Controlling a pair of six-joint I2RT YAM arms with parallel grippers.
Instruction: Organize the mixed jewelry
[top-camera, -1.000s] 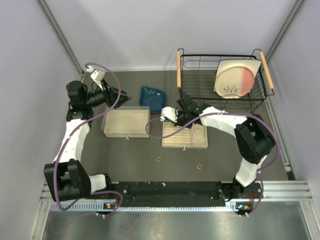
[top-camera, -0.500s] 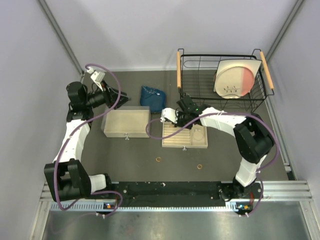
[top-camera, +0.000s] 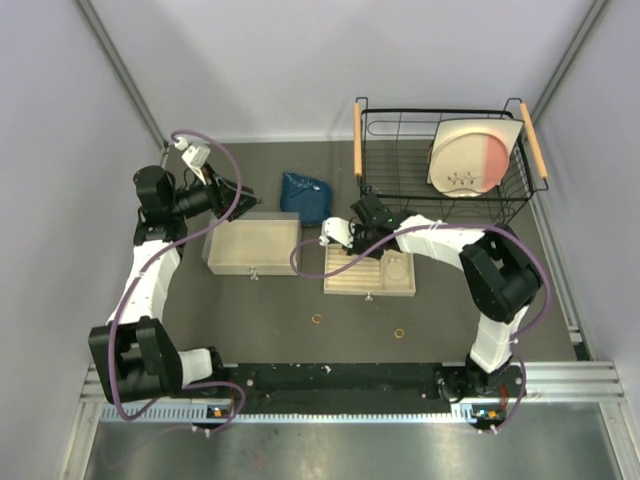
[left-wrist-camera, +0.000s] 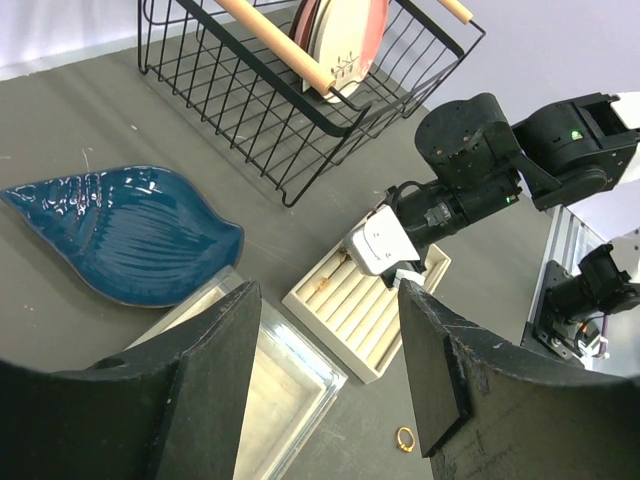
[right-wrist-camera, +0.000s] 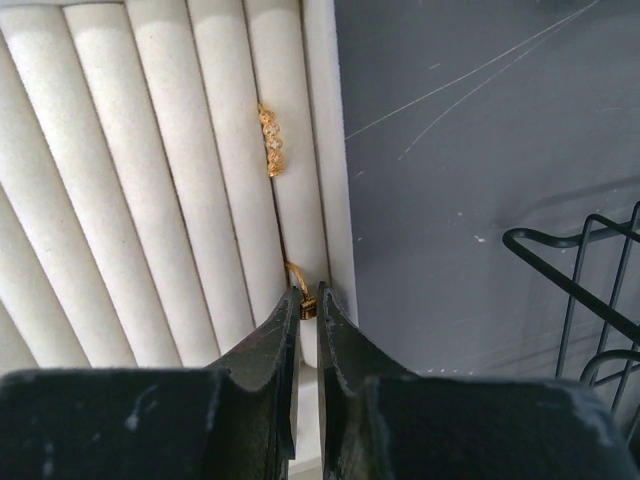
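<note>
Right pincer (right-wrist-camera: 308, 303): clenched on held ring (right-wrist-camera: 300, 285), gold, tips almost touching; it sits low over the outer rolls of the tray (right-wrist-camera: 150, 150), beside the tray's edge

Set ring (right-wrist-camera: 271, 141): gold, lodged upright between two rolls, ahead of the right pincer's tips, apart from the held ring

Hoop (top-camera: 397, 268): thin and pale, lying in the tray's plain section, on the side of the right pincer toward the arm's base

Left pincer (left-wrist-camera: 328, 293): released, jaws wide, nothing between them; raised above the worktop (top-camera: 260, 310)

Box (left-wrist-camera: 275, 385): pale wood, under and just ahead of the left pincer

Loose ring (left-wrist-camera: 404, 438): gold, on the worktop under the left pincer's right finger, clear of the tray

Second loose ring (top-camera: 399, 333): on the worktop, well short of the right pincer, toward the bases

Blue dish (left-wrist-camera: 130, 230): leaf-shaped, ahead-left of the left pincer

Rack (left-wrist-camera: 300, 110): black wire, beyond both pincers, plate (top-camera: 468, 155) standing in it
</note>
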